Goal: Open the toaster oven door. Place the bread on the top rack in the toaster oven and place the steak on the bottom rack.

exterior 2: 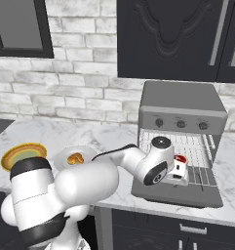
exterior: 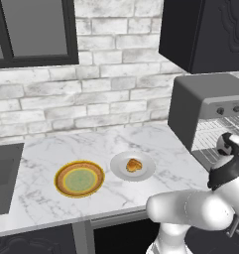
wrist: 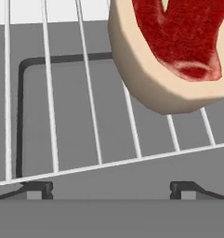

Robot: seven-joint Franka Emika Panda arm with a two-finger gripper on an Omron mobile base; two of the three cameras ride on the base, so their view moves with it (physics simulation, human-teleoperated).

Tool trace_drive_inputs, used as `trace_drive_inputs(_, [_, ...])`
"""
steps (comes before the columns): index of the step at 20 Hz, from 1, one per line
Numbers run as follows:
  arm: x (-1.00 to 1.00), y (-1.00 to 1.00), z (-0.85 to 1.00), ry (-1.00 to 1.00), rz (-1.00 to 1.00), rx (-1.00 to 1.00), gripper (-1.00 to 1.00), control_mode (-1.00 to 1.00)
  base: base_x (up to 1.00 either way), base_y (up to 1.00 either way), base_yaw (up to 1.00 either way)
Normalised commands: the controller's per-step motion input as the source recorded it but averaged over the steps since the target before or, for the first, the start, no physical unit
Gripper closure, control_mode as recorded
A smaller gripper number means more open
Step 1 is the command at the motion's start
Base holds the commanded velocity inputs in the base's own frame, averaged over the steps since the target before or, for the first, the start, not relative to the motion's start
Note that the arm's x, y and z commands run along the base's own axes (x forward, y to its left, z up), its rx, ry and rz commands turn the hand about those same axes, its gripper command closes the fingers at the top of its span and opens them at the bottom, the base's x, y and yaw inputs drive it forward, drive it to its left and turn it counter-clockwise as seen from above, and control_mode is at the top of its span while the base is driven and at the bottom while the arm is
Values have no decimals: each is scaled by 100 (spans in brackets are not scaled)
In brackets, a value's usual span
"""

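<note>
Steak lies on the bottom rack of the toaster oven, door dropped open. Gripper hangs just in front of it, jaws spread, nothing held. Bread waits on a white plate on the counter, left. We judge: withdraw straight out, clear of the wires.

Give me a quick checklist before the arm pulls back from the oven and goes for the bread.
1. Toaster oven door folded down flat: ok.
2. Steak resting on a wire rack: ok.
3. That rack being the bottom one: cannot tell.
4. Claw open, fingertips apart and clear of the steak: ok.
5. Bread waiting on its white plate: ok.
6. Counter path past the yellow-rimmed plate: ok.
</note>
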Motion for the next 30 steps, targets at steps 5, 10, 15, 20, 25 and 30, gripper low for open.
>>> trace_drive_inputs(5, [5,-2,-8,0,-6,3,-100,-100,0,0,0])
trace_drive_inputs(10, [15,-2,-7,-2,-6,7,-100,-100,0,0,0])
trace_drive_inputs(15, [27,-11,0,0,-12,4,-100,-100,0,0,0])
trace_drive_inputs(20, [18,-12,-2,-1,-11,3,-100,-100,0,0,0])
trace_drive_inputs(25, [16,-3,-6,-9,-9,3,-100,-100,0,0,0])
trace_drive_inputs(30, [31,0,-6,-7,-4,5,-100,-100,0,0,0])
